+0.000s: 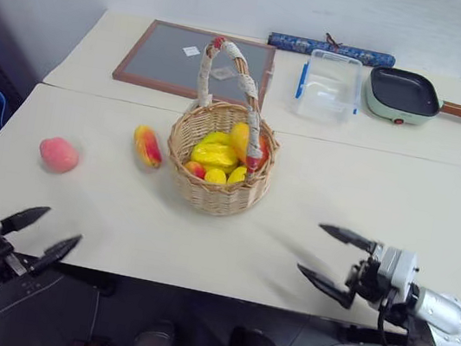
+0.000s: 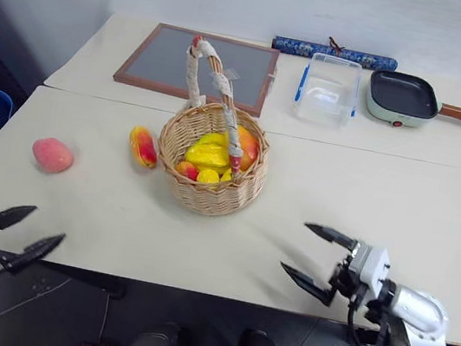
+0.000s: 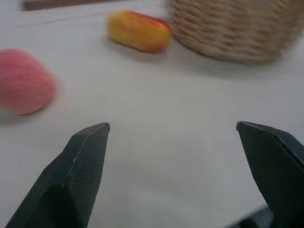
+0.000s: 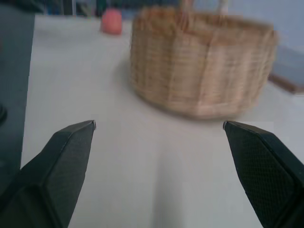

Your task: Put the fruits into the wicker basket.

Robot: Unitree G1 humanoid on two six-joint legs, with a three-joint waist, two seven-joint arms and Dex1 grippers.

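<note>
While both the left gripper (image 1: 43,235) and right gripper (image 1: 332,259) hang wide open and empty, the mango (image 1: 148,145) lies just left of the wicker basket (image 1: 215,190), the peach (image 1: 59,155) farther left.

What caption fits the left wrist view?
Open left gripper facing peach, mango and wicker basket.

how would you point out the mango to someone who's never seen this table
Start at the wicker basket in the middle of the near table. Just off its side toward the robot's left lies the mango, apart from the basket. It is elongated, yellow blending to orange-red, unlike the round pink peach further left.
</note>
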